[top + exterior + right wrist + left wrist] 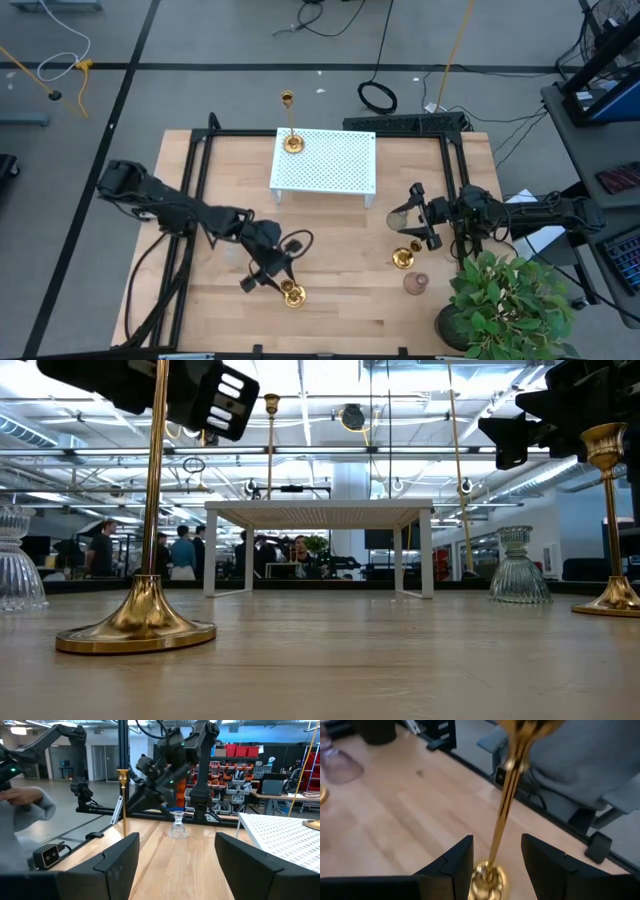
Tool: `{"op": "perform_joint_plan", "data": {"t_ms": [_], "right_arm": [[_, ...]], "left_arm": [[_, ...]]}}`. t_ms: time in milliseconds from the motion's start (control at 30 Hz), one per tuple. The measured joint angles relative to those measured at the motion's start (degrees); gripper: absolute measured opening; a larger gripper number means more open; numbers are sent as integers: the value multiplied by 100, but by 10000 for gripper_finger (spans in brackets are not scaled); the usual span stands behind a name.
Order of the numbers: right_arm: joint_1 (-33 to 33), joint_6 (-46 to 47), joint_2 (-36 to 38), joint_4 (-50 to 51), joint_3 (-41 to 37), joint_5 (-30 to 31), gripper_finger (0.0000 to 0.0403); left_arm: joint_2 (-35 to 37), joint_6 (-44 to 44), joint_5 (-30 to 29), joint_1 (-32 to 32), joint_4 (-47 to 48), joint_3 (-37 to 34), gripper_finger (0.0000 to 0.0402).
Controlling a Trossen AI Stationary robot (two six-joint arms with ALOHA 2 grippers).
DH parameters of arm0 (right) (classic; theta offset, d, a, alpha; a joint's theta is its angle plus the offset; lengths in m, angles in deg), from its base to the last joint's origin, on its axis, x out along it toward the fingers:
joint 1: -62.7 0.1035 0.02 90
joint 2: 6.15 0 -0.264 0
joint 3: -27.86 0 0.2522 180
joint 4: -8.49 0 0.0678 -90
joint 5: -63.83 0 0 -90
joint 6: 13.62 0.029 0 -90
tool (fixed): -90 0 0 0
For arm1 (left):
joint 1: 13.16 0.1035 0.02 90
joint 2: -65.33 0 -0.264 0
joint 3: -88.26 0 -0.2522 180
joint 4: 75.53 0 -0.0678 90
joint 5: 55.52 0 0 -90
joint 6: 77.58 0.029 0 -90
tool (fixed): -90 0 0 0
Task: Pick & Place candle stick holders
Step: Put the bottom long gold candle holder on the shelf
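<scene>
Pale wood-plank table; left gripper fingers spread around slim gold candlestick; right gripper spread, empty.

Cut off at the top edge in the low view: the near candlestick beside the white table, cup unseen. Blurred in the left wrist view: its stem top. Too small to tell: the people behind that table.

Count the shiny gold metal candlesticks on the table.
3: one shiny gold metal candlestick stands on the white perforated stand, one between the left gripper jaws, one beside the right gripper.
</scene>
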Motion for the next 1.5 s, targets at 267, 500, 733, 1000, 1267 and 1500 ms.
{"op": "perform_joint_plan", "data": {"t_ms": [267,500,733,1000,1267,1500], "right_arm": [[-1,42,0,-2,0,2,251],[0,42,0,-2,0,0,251],[1,42,0,-2,0,20,251],[-1,46,-19,-5,0,595,251],[-1,46,-124,-4,0,612,251],[-1,46,-208,-4,0,612,251]], "left_arm": [[-275,-177,-487,-384,-995,-2,159],[-295,-305,-926,-529,-1201,-2,25],[-292,-1017,-1579,-517,-2158,-4,12],[-249,-1251,-3648,-185,-2078,589,10],[-244,-966,-4233,405,-1961,1466,9],[-244,-938,-4101,1025,-1191,2175,14]]}}
